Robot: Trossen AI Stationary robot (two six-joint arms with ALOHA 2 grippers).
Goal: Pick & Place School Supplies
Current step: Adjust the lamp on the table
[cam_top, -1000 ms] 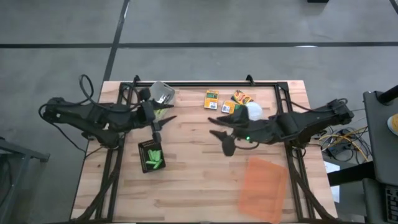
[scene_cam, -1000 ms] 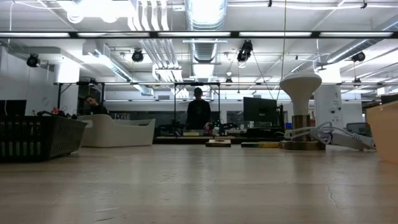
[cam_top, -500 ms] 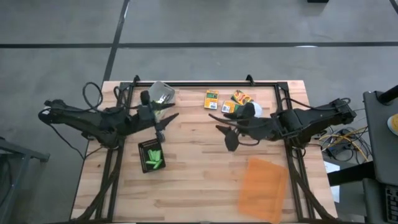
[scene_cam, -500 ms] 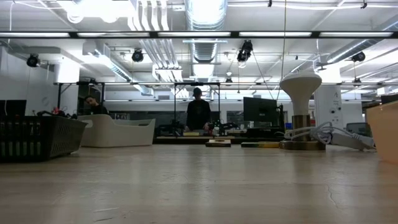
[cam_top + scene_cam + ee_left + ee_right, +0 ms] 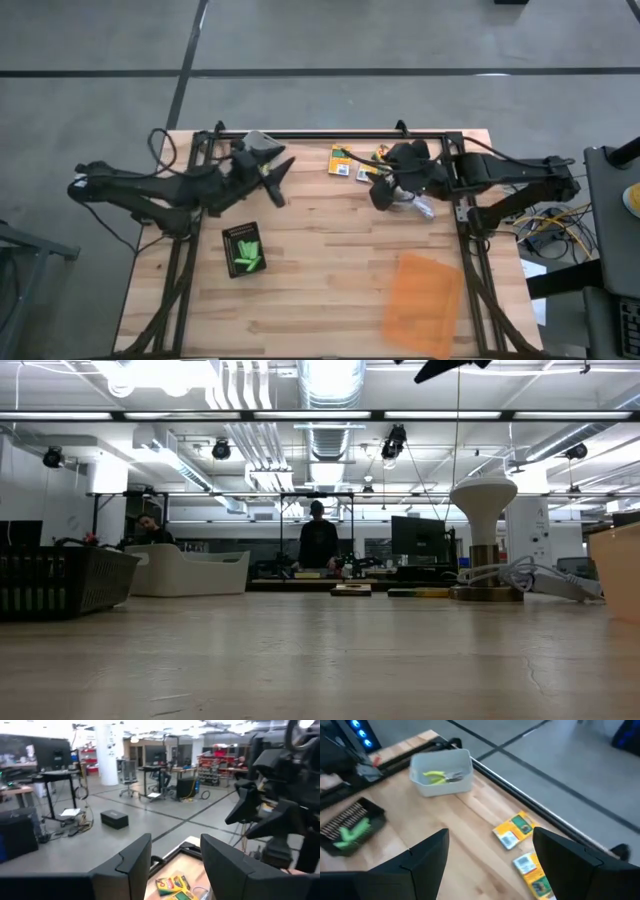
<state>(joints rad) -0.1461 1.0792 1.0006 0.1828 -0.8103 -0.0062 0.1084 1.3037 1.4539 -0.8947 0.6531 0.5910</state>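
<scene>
Three small orange-yellow boxes [image 5: 340, 160] [image 5: 515, 830] lie flat near the table's far edge. A black tray [image 5: 243, 248] at the left middle holds several green sticks [image 5: 351, 831]. A clear tub [image 5: 442, 772] at the far left holds a yellow-green-handled tool [image 5: 436, 776]. My left gripper [image 5: 280, 182] [image 5: 177, 865] hangs open and level above the table, just right of the tub, and points toward the boxes. My right gripper [image 5: 380, 180] [image 5: 490, 865] hangs open above the boxes, slanting down, with nothing between its fingers.
A big translucent orange sheet [image 5: 423, 303] lies at the near right. A white mushroom-shaped lamp [image 5: 483, 530] stands by the right arm. A black metal frame [image 5: 330, 133] runs along the far edge. In the low view a dark basket [image 5: 60, 580] stands at the left.
My left gripper has gone toward the far edge and turned a little. My right gripper has gone from the table's middle toward the far edge, over the boxes. Nothing on the table has moved.
</scene>
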